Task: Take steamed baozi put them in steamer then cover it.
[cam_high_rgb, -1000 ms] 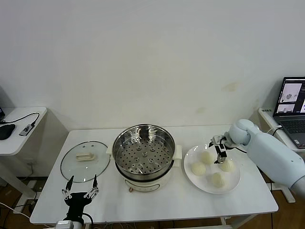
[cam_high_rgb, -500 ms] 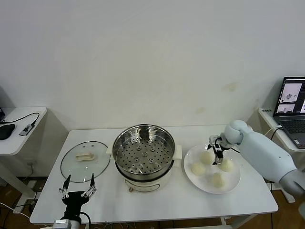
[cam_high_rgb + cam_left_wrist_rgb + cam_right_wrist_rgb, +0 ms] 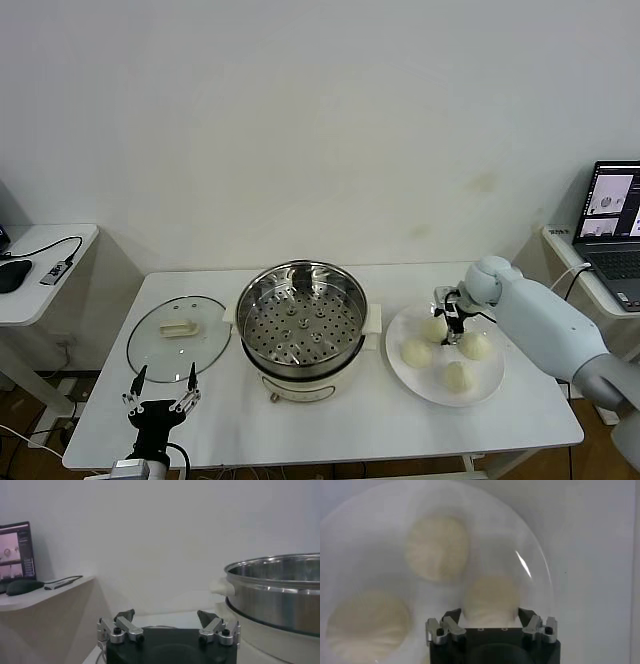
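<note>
Several steamed baozi lie on a white plate [image 3: 492,384] at the right of the table. My right gripper [image 3: 449,322] [image 3: 490,616] is down on the plate, shut on the back-left baozi [image 3: 434,329] [image 3: 490,596], a fingertip against each of its sides; the baozi rests on the plate. Other baozi [image 3: 417,352] [image 3: 476,346] [image 3: 457,376] lie around it. The steamer [image 3: 300,376] [image 3: 280,595] stands uncovered at the table's middle, its perforated tray bare. The glass cover [image 3: 178,337] lies flat to its left. My left gripper [image 3: 160,386] [image 3: 167,617] waits open at the front left edge, holding nothing.
A side table at the far left carries a mouse [image 3: 12,272] and a cable. A laptop [image 3: 610,225] sits on a stand at the far right. The white wall runs close behind the table.
My right gripper has shifted left across the plate onto the back-left baozi and its fingers have closed in on it. The left gripper has shifted slightly left and stays open.
</note>
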Robot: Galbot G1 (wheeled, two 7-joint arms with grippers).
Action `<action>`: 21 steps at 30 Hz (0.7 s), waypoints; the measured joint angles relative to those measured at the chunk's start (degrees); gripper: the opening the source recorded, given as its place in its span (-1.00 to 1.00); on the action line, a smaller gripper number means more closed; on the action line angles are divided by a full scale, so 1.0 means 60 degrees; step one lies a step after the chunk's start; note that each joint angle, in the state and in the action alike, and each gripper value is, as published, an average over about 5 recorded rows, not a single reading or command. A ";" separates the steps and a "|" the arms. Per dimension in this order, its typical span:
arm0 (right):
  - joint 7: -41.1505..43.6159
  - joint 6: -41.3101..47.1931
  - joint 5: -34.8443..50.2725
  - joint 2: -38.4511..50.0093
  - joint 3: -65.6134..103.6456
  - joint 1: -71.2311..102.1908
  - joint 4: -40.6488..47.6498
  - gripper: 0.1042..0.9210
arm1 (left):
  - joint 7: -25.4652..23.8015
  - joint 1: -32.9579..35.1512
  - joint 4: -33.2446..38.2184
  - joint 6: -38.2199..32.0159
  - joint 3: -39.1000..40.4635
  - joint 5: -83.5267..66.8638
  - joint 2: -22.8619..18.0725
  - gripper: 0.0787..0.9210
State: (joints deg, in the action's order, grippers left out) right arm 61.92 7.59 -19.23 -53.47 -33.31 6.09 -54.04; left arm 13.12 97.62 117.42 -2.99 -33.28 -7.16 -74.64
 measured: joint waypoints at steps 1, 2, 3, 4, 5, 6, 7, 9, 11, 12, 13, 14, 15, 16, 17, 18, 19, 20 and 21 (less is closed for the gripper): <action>0.0003 0.0012 0.0013 0.0007 -0.0017 -0.0012 -0.0011 0.37 | 0.0000 0.0007 0.0007 -0.0003 -0.0001 0.0001 -0.0001 0.77; 0.0007 0.0022 0.0026 0.0016 -0.0033 -0.0022 -0.0023 0.35 | 0.0000 0.0011 0.0012 -0.0007 -0.0003 0.0001 -0.0002 0.77; 0.0011 0.0031 0.0035 0.0026 -0.0049 -0.0031 -0.0037 0.33 | -0.0001 0.0015 0.0016 -0.0012 -0.0004 0.0002 -0.0002 0.77; 0.0016 0.0037 0.0044 0.0036 -0.0066 -0.0040 -0.0053 0.31 | -0.0001 0.0019 0.0019 -0.0016 -0.0005 0.0003 -0.0003 0.77; 0.0021 0.0039 0.0050 0.0047 -0.0082 -0.0047 -0.0069 0.28 | -0.0001 0.0020 0.0022 -0.0019 -0.0006 0.0003 -0.0005 0.77; 0.0026 0.0039 0.0055 0.0058 -0.0097 -0.0054 -0.0086 0.26 | -0.0001 0.0020 0.0025 -0.0021 -0.0006 0.0004 -0.0007 0.77; 0.0030 0.0037 0.0062 0.0071 -0.0114 -0.0059 -0.0105 0.24 | -0.0001 0.0018 0.0028 -0.0023 -0.0006 0.0005 -0.0010 0.77; 0.0037 0.0034 0.0084 0.0106 -0.0149 -0.0064 -0.0146 0.19 | -0.0002 0.0011 0.0030 -0.0025 -0.0005 0.0008 -0.0015 0.77; 0.0036 0.0029 0.0113 0.0147 -0.0186 -0.0065 -0.0194 0.14 | -0.0002 0.0002 0.0031 -0.0026 -0.0003 0.0010 -0.0019 0.77; 0.0033 0.0029 0.0129 0.0167 -0.0206 -0.0066 -0.0218 0.11 | -0.0001 -0.0002 0.0032 -0.0027 -0.0002 0.0011 -0.0020 0.77; 0.0030 0.0027 0.0146 0.0189 -0.0226 -0.0072 -0.0247 0.08 | -0.0001 -0.0005 0.0032 -0.0027 -0.0001 0.0015 -0.0020 0.77; 0.0028 0.0023 0.0166 0.0213 -0.0248 -0.0082 -0.0280 0.05 | -0.0001 -0.0007 0.0032 -0.0026 0.0000 0.0021 -0.0019 0.77; 0.0027 0.0021 0.0188 0.0238 -0.0269 -0.0097 -0.0317 0.04 | -0.0001 -0.0006 0.0033 -0.0026 0.0001 0.0027 -0.0017 0.77; 0.0026 0.0018 0.0216 0.0268 -0.0294 -0.0118 -0.0360 0.03 | -0.0001 -0.0003 0.0035 -0.0024 0.0002 0.0032 -0.0014 0.77; 0.0026 0.0017 0.0248 0.0303 -0.0322 -0.0143 -0.0413 0.02 | -0.0001 0.0002 0.0038 -0.0020 0.0004 0.0037 -0.0009 0.77; 0.0026 0.0018 0.0286 0.0342 -0.0354 -0.0173 -0.0474 0.02 | -0.0001 0.0006 0.0040 -0.0016 0.0006 0.0040 -0.0004 0.77; 0.0025 0.0022 0.0329 0.0386 -0.0391 -0.0207 -0.0543 0.01 | -0.0001 0.0008 0.0043 -0.0011 0.0008 0.0040 0.0003 0.77; 0.0023 0.0027 0.0381 0.0439 -0.0438 -0.0248 -0.0626 0.01 | -0.0001 0.0009 0.0044 -0.0005 0.0010 0.0038 0.0013 0.77; 0.0021 0.0033 0.0439 0.0498 -0.0489 -0.0297 -0.0723 0.01 | -0.0001 0.0007 0.0046 0.0001 0.0013 0.0036 0.0022 0.77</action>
State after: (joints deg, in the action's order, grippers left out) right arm 62.04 7.79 -16.60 -50.48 -36.25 4.31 -58.38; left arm 13.11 97.66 117.70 -2.99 -33.21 -6.95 -74.50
